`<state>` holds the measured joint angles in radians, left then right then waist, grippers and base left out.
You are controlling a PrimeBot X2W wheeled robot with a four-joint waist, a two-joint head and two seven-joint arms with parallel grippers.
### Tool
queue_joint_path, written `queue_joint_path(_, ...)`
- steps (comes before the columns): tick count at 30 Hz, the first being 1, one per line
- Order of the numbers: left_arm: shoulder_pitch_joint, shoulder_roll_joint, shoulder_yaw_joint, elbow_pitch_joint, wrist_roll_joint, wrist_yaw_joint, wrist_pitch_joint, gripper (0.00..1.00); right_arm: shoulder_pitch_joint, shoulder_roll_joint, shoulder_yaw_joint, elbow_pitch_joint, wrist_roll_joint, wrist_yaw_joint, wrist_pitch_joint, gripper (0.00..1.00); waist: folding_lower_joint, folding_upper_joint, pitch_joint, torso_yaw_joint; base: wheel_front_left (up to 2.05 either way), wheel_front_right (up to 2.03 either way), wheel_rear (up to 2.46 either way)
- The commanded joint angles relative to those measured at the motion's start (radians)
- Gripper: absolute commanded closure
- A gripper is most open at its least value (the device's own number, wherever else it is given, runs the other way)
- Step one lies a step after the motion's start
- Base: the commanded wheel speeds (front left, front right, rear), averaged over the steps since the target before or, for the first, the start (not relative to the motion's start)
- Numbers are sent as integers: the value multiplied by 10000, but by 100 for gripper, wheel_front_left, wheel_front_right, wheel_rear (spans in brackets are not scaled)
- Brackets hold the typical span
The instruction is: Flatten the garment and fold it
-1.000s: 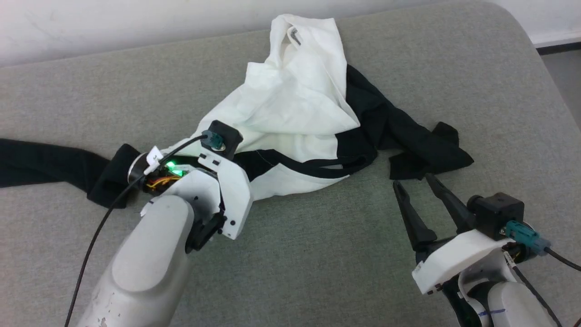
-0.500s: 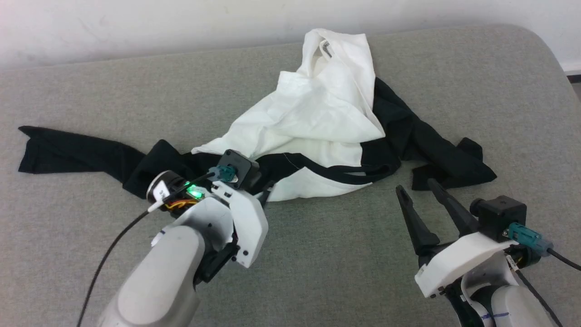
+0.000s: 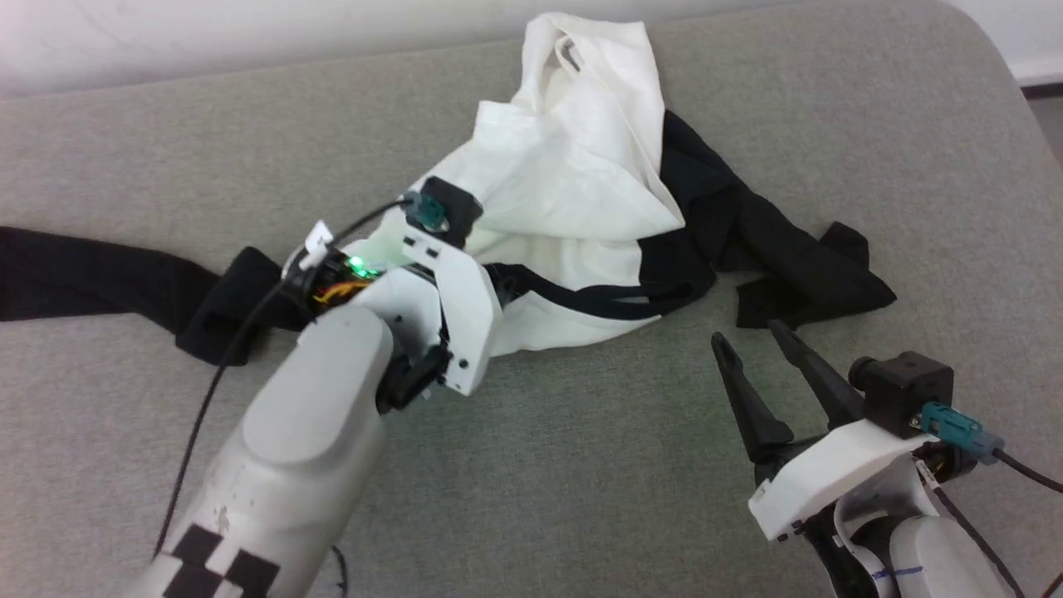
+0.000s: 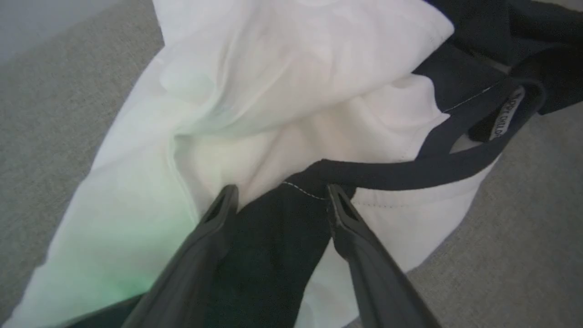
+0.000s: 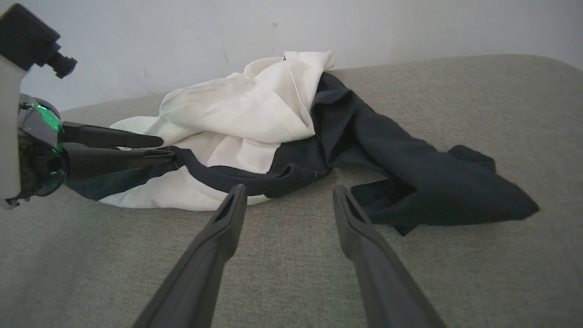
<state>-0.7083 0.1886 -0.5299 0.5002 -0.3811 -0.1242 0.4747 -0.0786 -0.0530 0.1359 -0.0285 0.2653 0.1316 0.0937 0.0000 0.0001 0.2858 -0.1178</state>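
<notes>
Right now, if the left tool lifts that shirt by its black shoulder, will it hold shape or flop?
Probably flop: the shirt lies in soft crumpled folds on the grey surface, so it would likely drape from the left tool. It looks thin, so likely light. The long outstretched black sleeve would probably drag behind.

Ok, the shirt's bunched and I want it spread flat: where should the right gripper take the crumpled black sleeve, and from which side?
Probably its folded free end, from the robot's near side: it lies clear of the white body, just ahead of the open right gripper.
</notes>
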Motion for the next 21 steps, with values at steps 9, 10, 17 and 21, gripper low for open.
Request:
queue_joint_path(9,-971,161,-621,949,-472,-65,1176,81,-256,28,96,165,190,-9,-241,0,0,-1,381,-340,0,0,0)
queue_joint_path(10,-964,199,-680,903,-499,-65,1179,100,-253,28,83,186,192,-9,-248,0,0,-1,370,-331,0,0,0)
queue_joint_path(17,-599,413,-840,241,-510,-38,571,100,-190,28,0,247,183,-9,-206,0,0,-1,119,-203,0,0,0)
queue_joint_path(21,88,706,-907,-1042,-255,150,-368,100,-68,28,-46,236,181,-9,-143,0,0,-1,-193,-79,0,0,0)
